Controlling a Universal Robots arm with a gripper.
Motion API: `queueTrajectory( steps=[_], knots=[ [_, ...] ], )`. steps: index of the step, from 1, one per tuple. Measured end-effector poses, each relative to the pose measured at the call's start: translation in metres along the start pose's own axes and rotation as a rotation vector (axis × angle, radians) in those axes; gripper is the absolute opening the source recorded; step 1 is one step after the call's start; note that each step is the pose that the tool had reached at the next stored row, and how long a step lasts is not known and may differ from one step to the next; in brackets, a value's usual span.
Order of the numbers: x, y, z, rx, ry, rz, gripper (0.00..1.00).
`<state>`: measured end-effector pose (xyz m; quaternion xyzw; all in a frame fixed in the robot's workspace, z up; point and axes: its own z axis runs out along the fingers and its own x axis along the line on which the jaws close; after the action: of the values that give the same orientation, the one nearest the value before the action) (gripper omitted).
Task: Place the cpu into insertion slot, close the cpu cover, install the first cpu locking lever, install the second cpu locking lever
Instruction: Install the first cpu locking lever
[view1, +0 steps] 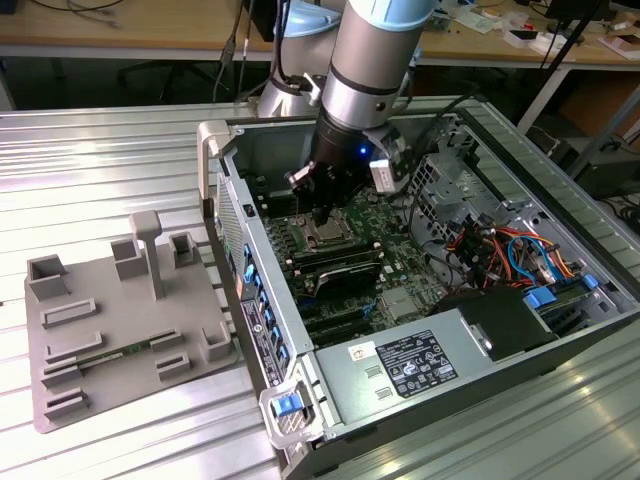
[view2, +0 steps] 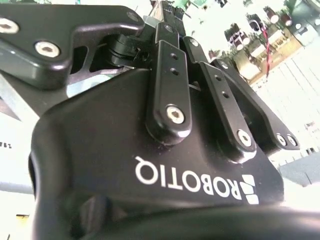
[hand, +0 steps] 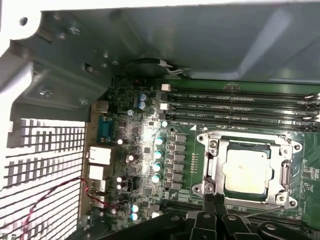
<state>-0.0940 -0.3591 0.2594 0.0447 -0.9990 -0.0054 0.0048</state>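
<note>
1. Silver arm reaches into the open case (view1: 420, 330) in the exterior view; the gripper (view1: 322, 215) hangs just above the slot (view1: 328, 233).
2. Black gripper body in the second wrist view; the fingers are shut.
3. First wrist view: the cpu (hand: 247, 171) seemingly lies in the slot, the cover (hand: 250, 145) framing it, the fingertips (hand: 216, 202) at its edge.

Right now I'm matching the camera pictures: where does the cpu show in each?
Exterior view: the cpu lies in its socket, directly below the gripper.
First wrist view: the cpu, pale square inside the silver frame.
Shared landmark: the long black memory slots beside the socket.
</note>
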Motion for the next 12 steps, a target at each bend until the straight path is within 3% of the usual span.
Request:
queueTrajectory(
  steps=[2, 7, 9, 12],
  knots=[
    [0.0028, 0.0017, -0.0045, 0.0002, -0.0024, 0.0, 0.11],
    [0.014, 0.0077, -0.006, 0.0007, -0.0085, 0.0, 0.11],
    [0.0214, 0.0146, -0.0059, 0.0008, -0.0103, 0.0, 0.11],
    [0.0236, 0.0272, -0.0057, 0.0008, -0.0104, 0.0, 0.11]
  ],
)
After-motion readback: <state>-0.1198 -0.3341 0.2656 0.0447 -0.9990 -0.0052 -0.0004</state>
